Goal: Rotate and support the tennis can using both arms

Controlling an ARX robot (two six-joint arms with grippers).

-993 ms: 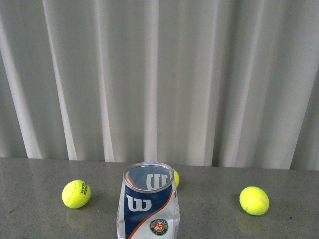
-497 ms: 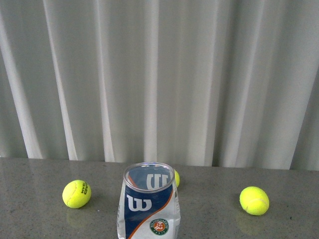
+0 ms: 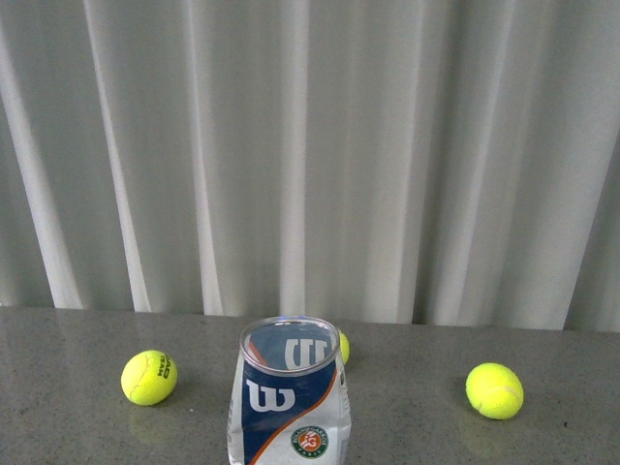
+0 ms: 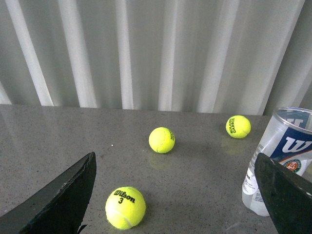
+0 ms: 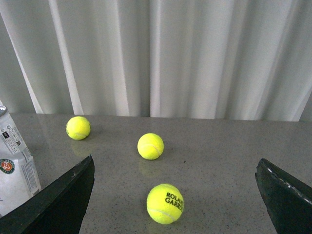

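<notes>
Nothing moved, tennis can (image 3: 289, 399) upright, unheld

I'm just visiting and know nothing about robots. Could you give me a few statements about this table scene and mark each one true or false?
1. The can stands upright with its open mouth up. True.
2. Four balls lie on the table. False: three show, the left ball, the right ball, and one half hidden behind the can.
3. The left gripper has its jaws shut on the can. False: the jaws are spread wide and hold nothing.
4. The right gripper is open. True.
5. The can has balls in it. False: it looks empty.
</notes>
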